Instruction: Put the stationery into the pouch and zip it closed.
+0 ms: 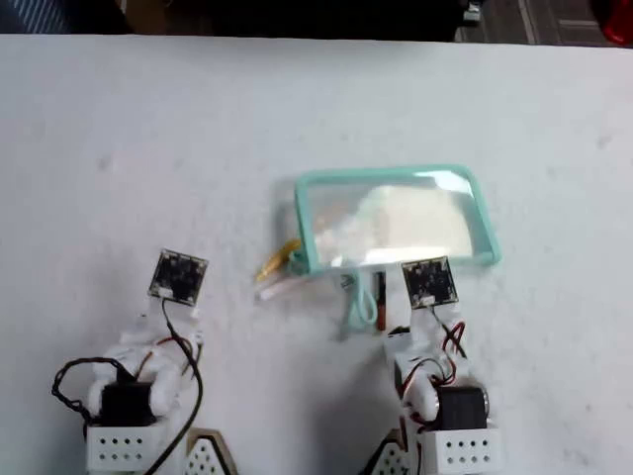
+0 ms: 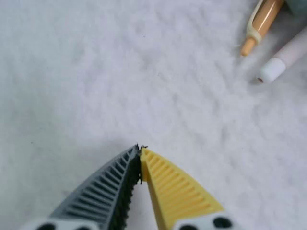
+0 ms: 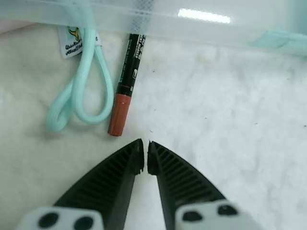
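White fuzzy worktop [image 1: 148, 119], dark strip of room beyond its far edge. Clear pouch [image 1: 396, 218] with mint trim flat around mid-worktop, slightly toward the right edge. Mint loop strap [image 3: 81, 91] and black marker [image 3: 125, 81] with reddish cap side by side along the pouch's near side, marker's far end hidden there. Orange pen [image 2: 261, 24] and white pen [image 2: 288, 60] at the pouch's near left corner. Left gripper [image 2: 140, 151] over bare worktop toward the near edge, grey and yellow fingers pressed together, nothing between. Right gripper [image 3: 145, 146] just short of the marker cap, black fingers a hairline apart, empty.
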